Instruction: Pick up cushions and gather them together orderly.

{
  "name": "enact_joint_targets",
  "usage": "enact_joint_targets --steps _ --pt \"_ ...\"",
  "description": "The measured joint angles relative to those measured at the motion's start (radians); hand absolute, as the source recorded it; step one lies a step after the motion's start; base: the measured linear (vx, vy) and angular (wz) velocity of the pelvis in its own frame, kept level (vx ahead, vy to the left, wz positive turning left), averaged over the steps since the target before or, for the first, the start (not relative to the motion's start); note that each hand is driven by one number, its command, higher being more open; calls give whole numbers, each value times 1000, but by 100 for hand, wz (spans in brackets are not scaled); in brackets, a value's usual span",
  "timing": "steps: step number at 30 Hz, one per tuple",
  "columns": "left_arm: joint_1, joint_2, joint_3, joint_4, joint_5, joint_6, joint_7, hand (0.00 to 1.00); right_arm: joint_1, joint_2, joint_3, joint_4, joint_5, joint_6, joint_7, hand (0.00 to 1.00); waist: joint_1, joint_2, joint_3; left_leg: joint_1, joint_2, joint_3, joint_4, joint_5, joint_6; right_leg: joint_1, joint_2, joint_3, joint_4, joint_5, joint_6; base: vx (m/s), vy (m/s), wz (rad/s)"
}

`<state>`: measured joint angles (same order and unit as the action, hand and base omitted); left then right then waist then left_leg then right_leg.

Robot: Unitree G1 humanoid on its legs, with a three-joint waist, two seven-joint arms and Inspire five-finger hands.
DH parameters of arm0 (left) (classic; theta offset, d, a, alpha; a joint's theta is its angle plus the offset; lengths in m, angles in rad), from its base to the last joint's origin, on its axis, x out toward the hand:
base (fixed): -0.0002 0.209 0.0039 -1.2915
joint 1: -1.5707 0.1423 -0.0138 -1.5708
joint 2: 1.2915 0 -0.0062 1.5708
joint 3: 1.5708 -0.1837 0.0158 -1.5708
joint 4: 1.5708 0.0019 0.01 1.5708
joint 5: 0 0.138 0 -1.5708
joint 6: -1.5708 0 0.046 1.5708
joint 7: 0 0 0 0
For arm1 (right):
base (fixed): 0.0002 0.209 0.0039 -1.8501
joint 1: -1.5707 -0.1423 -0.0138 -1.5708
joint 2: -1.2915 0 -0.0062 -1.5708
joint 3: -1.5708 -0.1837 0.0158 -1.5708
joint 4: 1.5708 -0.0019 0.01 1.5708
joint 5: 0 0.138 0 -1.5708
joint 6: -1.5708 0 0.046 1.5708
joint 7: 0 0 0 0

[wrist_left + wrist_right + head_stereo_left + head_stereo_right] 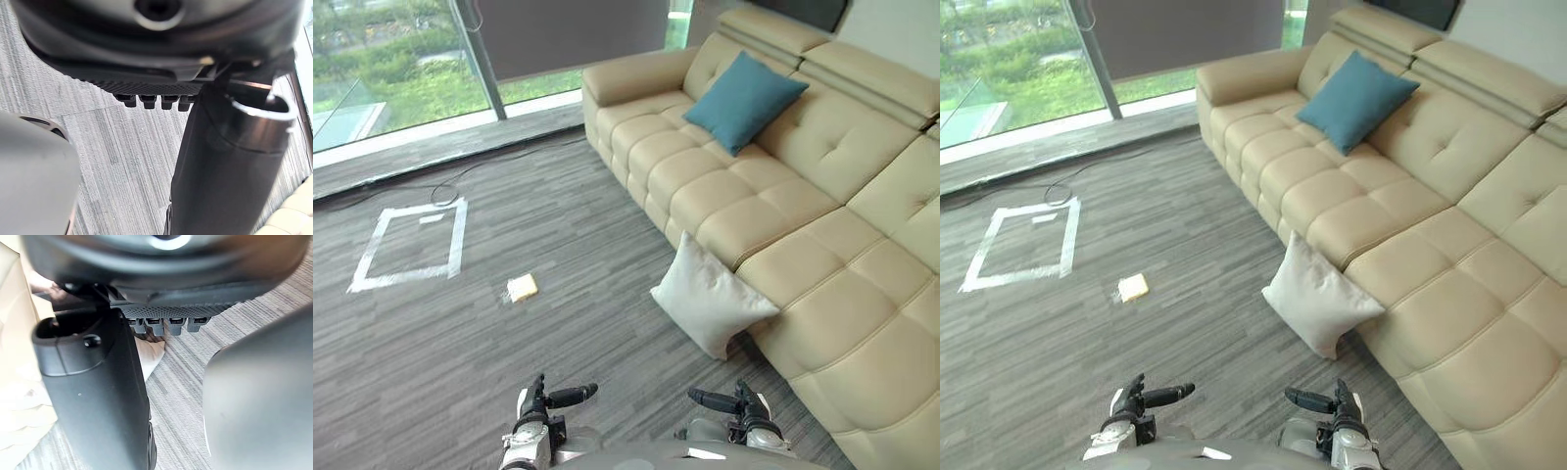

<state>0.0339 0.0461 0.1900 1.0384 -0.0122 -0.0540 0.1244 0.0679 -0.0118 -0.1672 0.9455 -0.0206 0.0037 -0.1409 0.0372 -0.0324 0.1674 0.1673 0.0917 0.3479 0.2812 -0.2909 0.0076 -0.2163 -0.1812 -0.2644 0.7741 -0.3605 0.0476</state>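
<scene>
Floor (568, 215) before me: grey carpet in fine stripes, running up to the windows. On it, off to my left, a square outline of white tape (460, 237) with a short tape strip (431, 218) inside it. Nearer me, a small pale yellow pad (522, 287) lies flat, apart from the square.

Beige sofa (803, 206) stands on the carpet along my right. A white cushion (710, 299) sits on the floor on one corner, leaning against the sofa's front edge.

Sofa seat – one teal cushion (744, 100) rests on it at the far end, propped against the backrest.
</scene>
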Motion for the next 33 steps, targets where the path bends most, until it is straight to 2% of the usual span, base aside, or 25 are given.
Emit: enact_joint_targets --steps 1,2,3,4,5,7,8,9,10,11,14,15,17,18,21,22,23,24,25,26,28,29,30,32,33 --pt "0 2 -7 9 0 0 0 100 -9 0 -8 0 0 -1 0 100 -6 2 2 24 5 10 -15 1 -10 -28 1 -46 -80 9 -7 352 -124 -23" --pt "2 7 -12 13 0 1 -2 100 -10 3 -9 1 0 -2 -1 100 -10 -2 0 39 6 20 -22 2 -29 -33 5 -75 -193 92 -50 474 -165 -18" --pt "2 4 -12 21 1 1 -3 100 -8 6 -14 2 2 0 -1 100 -16 0 -2 53 11 22 -19 -7 -57 -12 20 -83 -201 141 -111 452 -173 -28" --pt "0 -19 -8 28 3 2 -4 100 -12 -10 -15 4 -10 -5 -1 100 -14 36 1 60 45 24 1 0 -75 6 55 -84 -212 139 -119 512 -229 -31" --pt "1 -29 -8 28 11 1 -14 100 -12 -14 -30 3 -17 -8 -1 100 -15 49 2 60 60 21 23 16 -74 28 71 -83 -231 131 -131 446 -239 -36" --pt "-2 -39 -6 24 26 1 -25 100 -12 -13 -53 8 -17 -6 -2 100 -21 63 -2 55 78 11 86 66 -84 70 91 -83 -265 124 -133 339 -226 -15" --pt "-2 -43 11 12 27 0 -26 100 -6 -14 -49 9 -17 -5 -3 100 -23 59 3 8 110 -18 235 103 -107 128 112 -76 -321 114 -133 211 -168 -11" --pt "-1 -46 27 4 27 -2 -26 100 -4 -16 -42 10 -18 -4 -3 100 -23 57 7 -29 127 -41 332 127 -103 153 123 -72 -344 110 -135 224 -175 -23" --pt "1 -49 37 -1 27 -3 -25 100 -5 -20 -33 14 -17 -3 -2 100 -16 60 8 -79 149 -69 448 108 -111 175 136 -53 -360 108 -139 133 -58 -59" --pt "14 -51 65 -13 22 -2 -25 100 -9 -22 -28 26 -17 -1 -3 100 -12 60 9 -137 159 -91 545 44 -107 211 153 -23 -380 107 -140 181 -49 -62" --pt "24 -53 70 -37 22 -6 -23 100 -9 -18 -28 33 -16 2 -3 100 -9 51 10 -194 141 -94 488 -1 -95 239 159 23 -400 105 -136 134 59 -73" --pt "20 -51 71 -43 21 -12 -23 100 -9 -16 -27 33 -16 7 -7 100 -4 47 10 -253 110 -139 394 -14 -80 251 160 71 -411 105 -129 98 91 -63" --pt "17 -51 71 -44 20 -13 -21 100 -7 -16 -25 36 -16 10 -12 100 6 44 9 -286 74 -213 313 -14 -79 257 158 122 -412 98 -117 146 156 -91" --pt "15 -50 71 -45 18 -19 -21 100 -10 -18 -9 44 -16 13 -16 100 11 40 9 -306 47 -275 255 -10 -82 264 153 166 -410 90 -105 195 226 -95" --pt "18 -49 71 -43 11 -27 -19 100 -11 -23 13 49 -16 14 -16 100 11 38 5 -317 16 -324 166 18 -81 266 147 235 -396 66 -65 165 222 -77" --pt "22 -51 71 -40 0 -29 -14 100 -10 -28 21 51 -15 14 -15 100 13 45 0 -306 19 -325 144 83 -80 262 152 275 -373 46 -44 286 379 -113" --pt "22 -38 73 -31 -6 -26 -13 100 -2 -19 32 53 -16 17 -16 100 13 31 -25 -293 9 -278 156 84 -70 258 138 328 -363 29 -22 301 382 -98" --pt "26 -31 73 -30 -6 -24 -12 100 5 -15 33 52 -16 16 -15 100 14 21 -36 -290 3 -262 155 77 -67 254 130 343 -367 27 -16 290 310 -101" --pt "32 -15 73 -22 -4 -23 -13 100 17 5 33 51 -16 16 -13 100 14 -10 -60 -278 -13 -214 153 55 -55 249 105 381 -369 21 0 298 275 -74" --pt "27 -4 72 -8 -1 -22 -14 100 22 16 31 51 -16 16 -13 100 13 -26 -70 -262 -24 -187 145 45 -47 246 90 395 -365 22 6 291 253 -69" --pt "20 3 70 9 1 -19 -14 100 25 23 31 51 -17 16 -10 100 14 -33 -74 -214 -37 -146 116 36 -32 227 72 401 -303 35 27 267 219 -57" --pt "21 0 70 13 1 -12 -12 100 22 19 30 50 -17 16 -9 100 14 -26 -70 -160 -40 -113 77 30 -21 186 63 381 -190 56 49 258 210 -61" --pt "21 -1 70 13 0 -10 -12 100 21 17 29 50 -17 16 -9 100 14 -22 -67 -141 -39 -106 65 29 -19 171 57 369 -154 57 52 204 155 -56" --pt "21 -6 58 18 0 -6 -4 100 14 6 31 49 -17 14 -9 100 11 -11 -65 -54 -32 -73 2 28 -18 125 29 237 -42 33 15 159 35 -48" --pt "22 -10 46 18 0 -6 -3 100 11 3 30 48 -18 12 -9 100 11 -3 -60 -22 -19 -58 -26 28 -18 108 28 153 -43 22 -5 191 -46 -32"
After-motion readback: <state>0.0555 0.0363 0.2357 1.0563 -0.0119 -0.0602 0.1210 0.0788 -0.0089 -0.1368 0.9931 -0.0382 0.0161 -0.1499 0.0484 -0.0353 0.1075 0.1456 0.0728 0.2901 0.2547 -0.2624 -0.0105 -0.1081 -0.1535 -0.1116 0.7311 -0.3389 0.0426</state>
